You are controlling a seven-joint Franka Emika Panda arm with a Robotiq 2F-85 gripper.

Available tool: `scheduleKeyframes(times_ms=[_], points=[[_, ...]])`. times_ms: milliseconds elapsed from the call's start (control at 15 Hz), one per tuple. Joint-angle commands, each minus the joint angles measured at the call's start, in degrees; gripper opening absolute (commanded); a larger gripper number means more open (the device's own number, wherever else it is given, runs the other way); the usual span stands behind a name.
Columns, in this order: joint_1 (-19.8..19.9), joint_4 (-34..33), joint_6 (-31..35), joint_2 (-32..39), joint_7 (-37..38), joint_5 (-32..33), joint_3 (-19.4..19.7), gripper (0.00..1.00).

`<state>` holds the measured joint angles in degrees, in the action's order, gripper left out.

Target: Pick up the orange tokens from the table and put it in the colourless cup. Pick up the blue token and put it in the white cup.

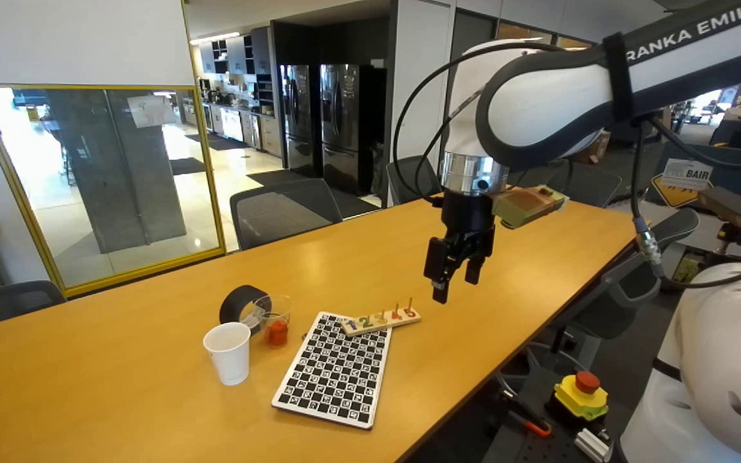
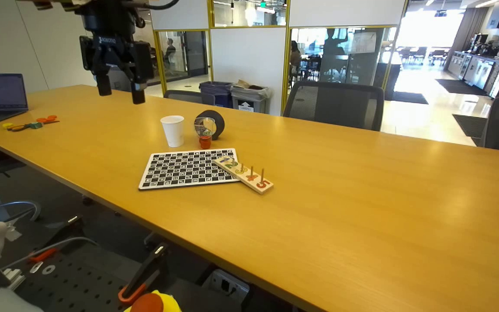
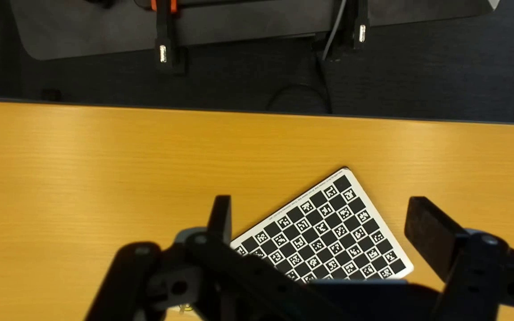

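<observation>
A robot gripper [image 1: 456,289] hangs above a wooden table [image 1: 119,392], its jaws spread wide and gripping nothing. Orange tokens [image 1: 276,334] sit at the bottom of a clear cup [image 1: 283,308], which stands upright near a white cup [image 1: 229,354] and a checkered board [image 1: 337,376].

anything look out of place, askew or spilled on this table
Mildly: the pale wooden strip with pegs and coloured numbers lies askew, one end overlapping the edge of the black-and-white checkered board, the rest jutting over the yellowish wooden table. No spill or damage shows.
</observation>
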<state>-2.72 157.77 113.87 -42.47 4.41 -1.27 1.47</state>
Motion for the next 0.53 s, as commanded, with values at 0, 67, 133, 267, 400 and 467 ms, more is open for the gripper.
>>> scheduleKeyframes(times_ms=[0, 67, 133, 267, 400, 467], points=[[2.07, -0.09, -2.67, -2.72, -0.23, 0.65, -1.17, 1.00], [2.33, -0.09, -2.91, -2.73, -0.27, 0.81, -1.22, 1.00], [2.58, -0.08, -3.09, -2.72, -0.25, 0.95, -1.27, 1.00], [3.44, -0.08, -4.22, -2.76, 1.28, 1.31, -1.92, 1.00], [3.02, -0.07, -3.11, -1.38, 0.11, 0.38, -1.36, 1.00], [3.30, -0.06, -3.39, -1.38, 0.38, 0.54, -1.56, 1.00]])
